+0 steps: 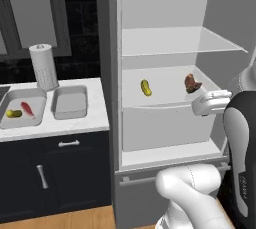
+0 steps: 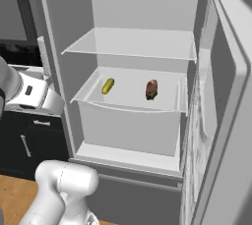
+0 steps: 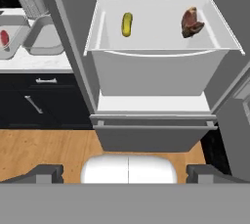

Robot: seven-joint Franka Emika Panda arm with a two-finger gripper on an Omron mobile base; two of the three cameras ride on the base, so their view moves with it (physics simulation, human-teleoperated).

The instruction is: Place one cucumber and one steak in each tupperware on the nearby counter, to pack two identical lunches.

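Note:
Inside the open fridge, on its middle shelf (image 1: 165, 104), a yellow-green cucumber (image 1: 146, 87) (image 2: 108, 86) (image 3: 127, 24) lies left of a dark brown-red steak (image 1: 192, 83) (image 2: 151, 89) (image 3: 191, 22). On the counter (image 1: 75, 123), the left tupperware (image 1: 30, 95) holds a cucumber (image 1: 13, 113) and a slim red steak (image 1: 27, 109) (image 3: 5, 37). The right tupperware (image 1: 70, 101) (image 3: 44, 42) has nothing in it. My gripper (image 3: 127, 174) is open and holds nothing. It hangs well back from the fridge, facing the shelf.
A paper towel roll (image 1: 44, 66) stands behind the trays. The fridge door (image 2: 221, 121) stands open on the right. Above the food shelf is a bare upper shelf (image 2: 133, 47). Dark cabinets with silver handles (image 1: 68, 143) run below the counter.

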